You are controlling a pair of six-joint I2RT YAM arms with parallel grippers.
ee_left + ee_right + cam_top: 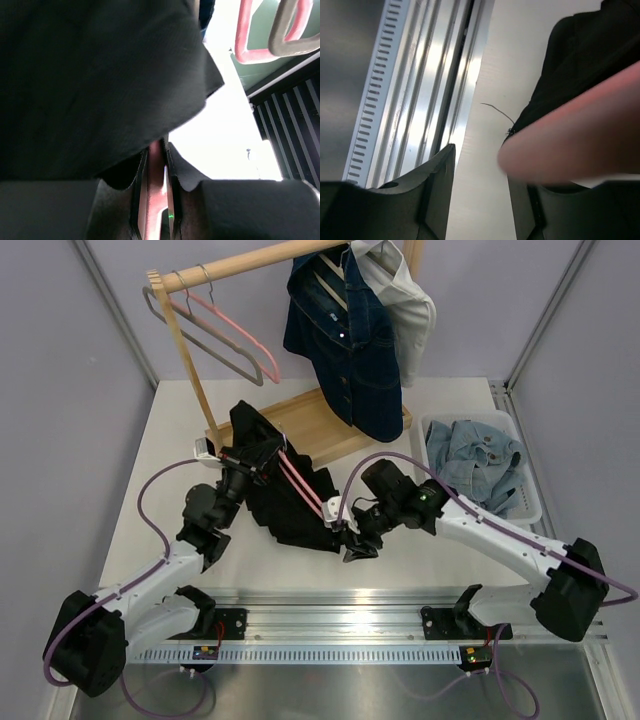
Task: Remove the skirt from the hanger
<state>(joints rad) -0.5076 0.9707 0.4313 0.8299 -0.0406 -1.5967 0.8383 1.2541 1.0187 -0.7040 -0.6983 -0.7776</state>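
The black skirt (pixel 275 505) is held up over the table, still on a pink hanger (pixel 305 490) that runs diagonally across it. My left gripper (pixel 268 458) is shut on the hanger's upper end. In the left wrist view the pink bar (pixel 155 190) is pinched between the jaws (pixel 156 150), and the skirt (pixel 90 75) drapes over the top. My right gripper (pixel 350 540) stands open at the hanger's lower end. In the right wrist view that blurred pink end (pixel 570 140) lies over the right finger, beside the skirt's hem (pixel 585 60). Only bare table shows between the jaws (pixel 480 160).
A wooden clothes rack (pixel 190 350) stands at the back with a denim jacket (pixel 345 335), a white garment (pixel 405 300) and empty pink and grey hangers (pixel 235 335). A white basket (pixel 535 505) of denim clothes sits to the right. A metal rail (pixel 340 610) runs along the near edge.
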